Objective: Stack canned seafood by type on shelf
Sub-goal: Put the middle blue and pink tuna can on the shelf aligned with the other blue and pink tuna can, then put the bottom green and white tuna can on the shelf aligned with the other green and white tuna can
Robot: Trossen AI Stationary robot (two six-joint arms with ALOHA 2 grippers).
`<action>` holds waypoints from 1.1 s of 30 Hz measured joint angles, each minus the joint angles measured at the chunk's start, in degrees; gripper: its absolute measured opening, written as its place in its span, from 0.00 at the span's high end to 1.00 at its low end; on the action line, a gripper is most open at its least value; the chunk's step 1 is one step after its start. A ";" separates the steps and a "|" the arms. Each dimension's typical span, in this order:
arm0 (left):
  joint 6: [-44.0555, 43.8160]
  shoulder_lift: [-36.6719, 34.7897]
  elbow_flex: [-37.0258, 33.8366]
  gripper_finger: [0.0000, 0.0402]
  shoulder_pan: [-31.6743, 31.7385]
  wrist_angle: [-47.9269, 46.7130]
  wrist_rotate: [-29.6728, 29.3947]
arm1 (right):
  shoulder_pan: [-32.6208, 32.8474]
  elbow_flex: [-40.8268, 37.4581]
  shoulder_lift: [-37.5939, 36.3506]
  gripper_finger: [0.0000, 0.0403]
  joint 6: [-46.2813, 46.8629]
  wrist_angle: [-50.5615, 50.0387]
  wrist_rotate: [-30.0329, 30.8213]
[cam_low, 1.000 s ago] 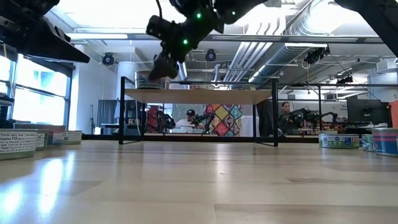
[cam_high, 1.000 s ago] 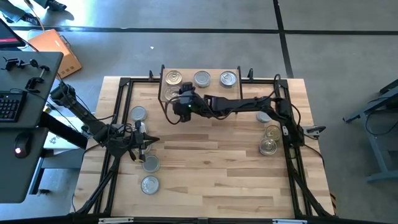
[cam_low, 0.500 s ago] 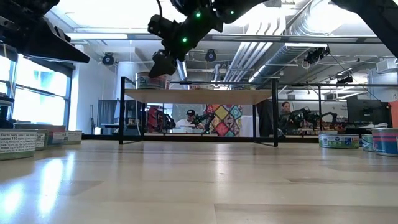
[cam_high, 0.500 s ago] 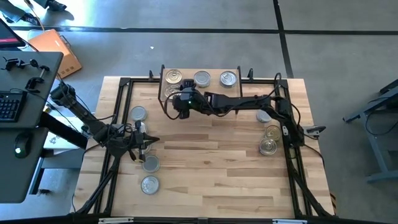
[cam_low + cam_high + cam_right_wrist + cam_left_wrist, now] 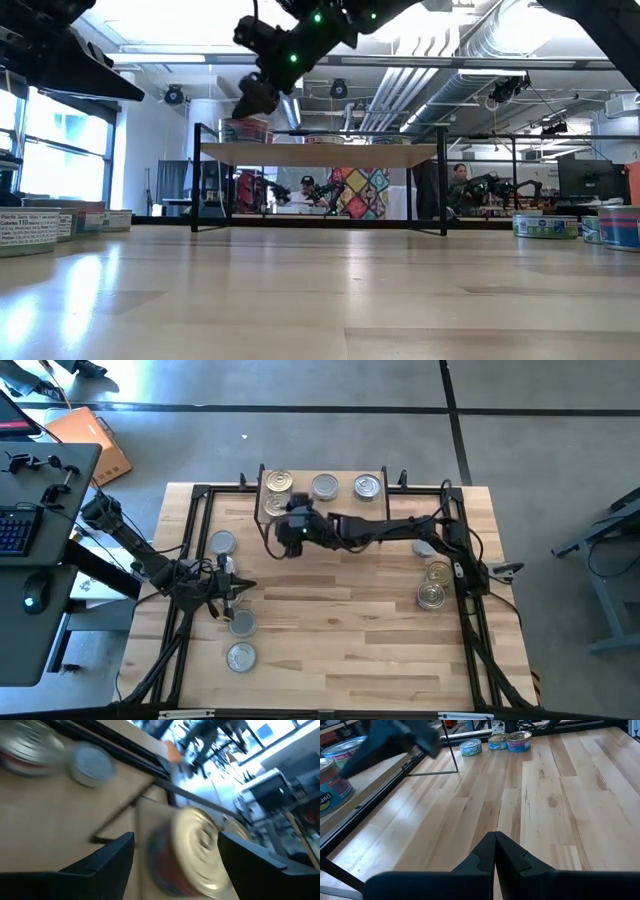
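Since a second ago the right hand [image 5: 283, 528] has slid slightly toward the shelf [image 5: 345, 500], fingers spread wide around nothing, beside the front tin [image 5: 274, 505] at the shelf's left end. Left hand [image 5: 236, 590] waits pinched shut, well away from the shelf, near two counter [image 5: 340, 630] tins.

Overhead lighting is bright and even. Backlit windows leave the low view's arms silhouetted, with glare on the tabletop [image 5: 320, 300]. The right wrist view is heavily motion-blurred: the tin [image 5: 187, 852] ahead of the right gripper [image 5: 175, 847] smears.
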 joint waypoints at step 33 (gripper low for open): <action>-17.40 14.34 0.85 1.00 -5.81 -0.61 24.04 | 19.81 -35.50 -0.29 0.49 32.50 39.94 -14.29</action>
